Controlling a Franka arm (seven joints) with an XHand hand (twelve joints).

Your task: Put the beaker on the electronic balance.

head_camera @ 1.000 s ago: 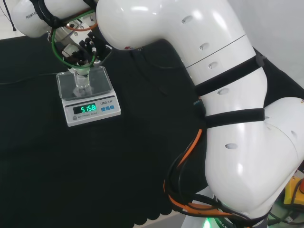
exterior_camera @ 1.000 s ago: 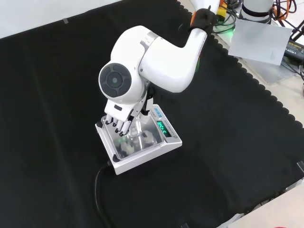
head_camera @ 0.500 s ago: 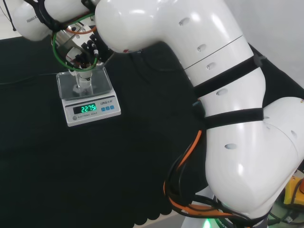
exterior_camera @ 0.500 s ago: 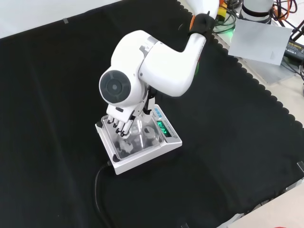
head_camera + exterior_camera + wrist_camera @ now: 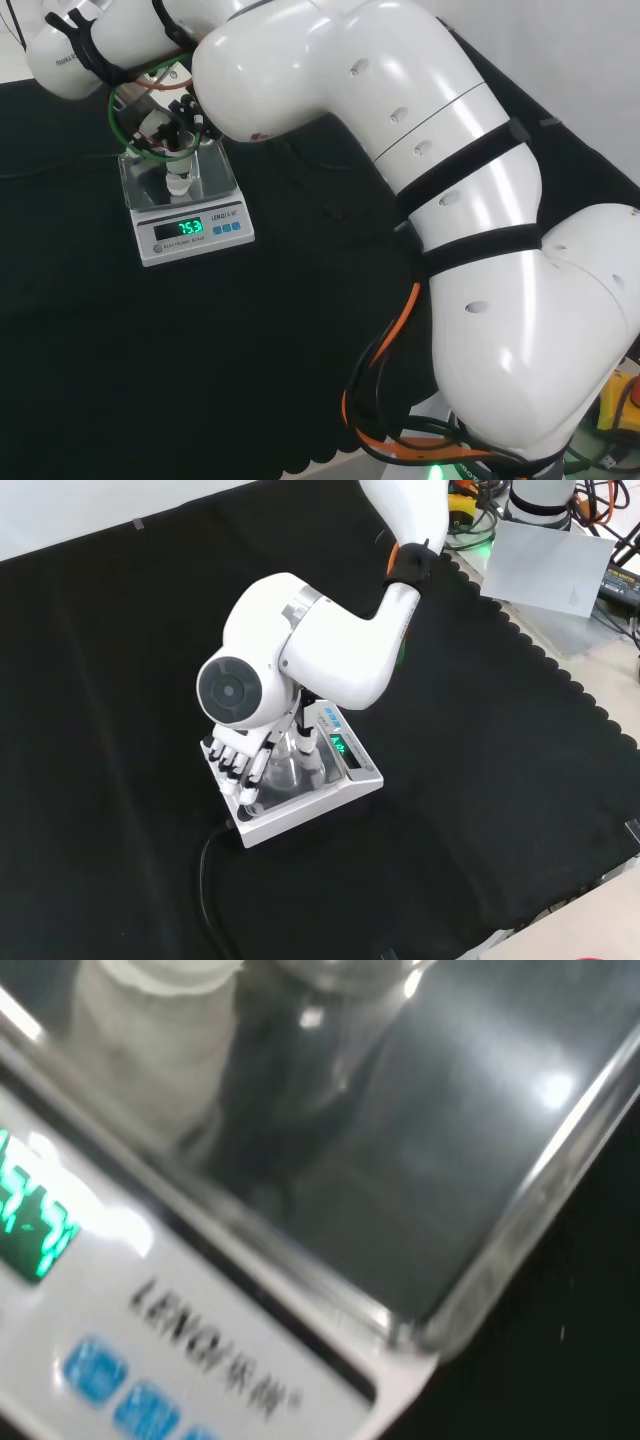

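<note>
The small clear glass beaker sits on the shiny pan of the white electronic balance, low and left of middle in the front view. Its green numbers are lit, so I think the job is almost done. Lifting away is what's left. The black and white hand hangs over the pan, fingers pointing down and open around the beaker, no longer holding it.

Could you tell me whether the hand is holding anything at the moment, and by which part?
The hand is holding nothing; it is open around the clear beaker, over the balance.
</note>
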